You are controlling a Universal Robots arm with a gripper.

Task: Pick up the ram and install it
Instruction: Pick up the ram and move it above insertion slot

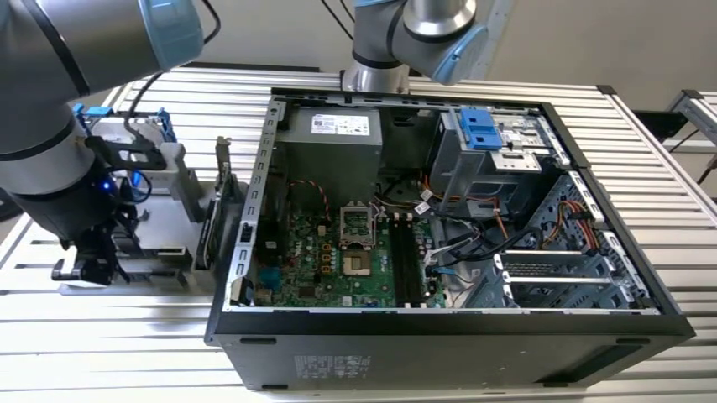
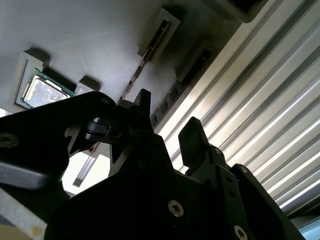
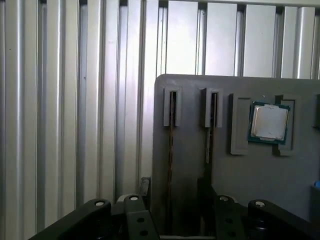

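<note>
Wide shot first: the slatted metal table (image 1: 661,151) runs across the whole exterior view. The open computer case (image 1: 448,357) sits on it, filling the centre and right of the frame, with the green motherboard (image 1: 325,260) showing inside. At the exterior view's left, the arm (image 1: 45,134) reaches down from the upper corner to the grey tray (image 1: 170,180) just beside the case. In the first wrist view, the gripper (image 3: 173,186) hangs over that tray with its fingers (image 3: 145,185) apart, closed on nothing. And there's the ram stick (image 3: 171,145), standing on edge in a tray slot and running right between those two fingers, a gap on each side. A second ram stick (image 3: 209,137) stands in the neighbouring slot, and the small processor chip (image 3: 270,122) lies in its pocket beyond.
</note>
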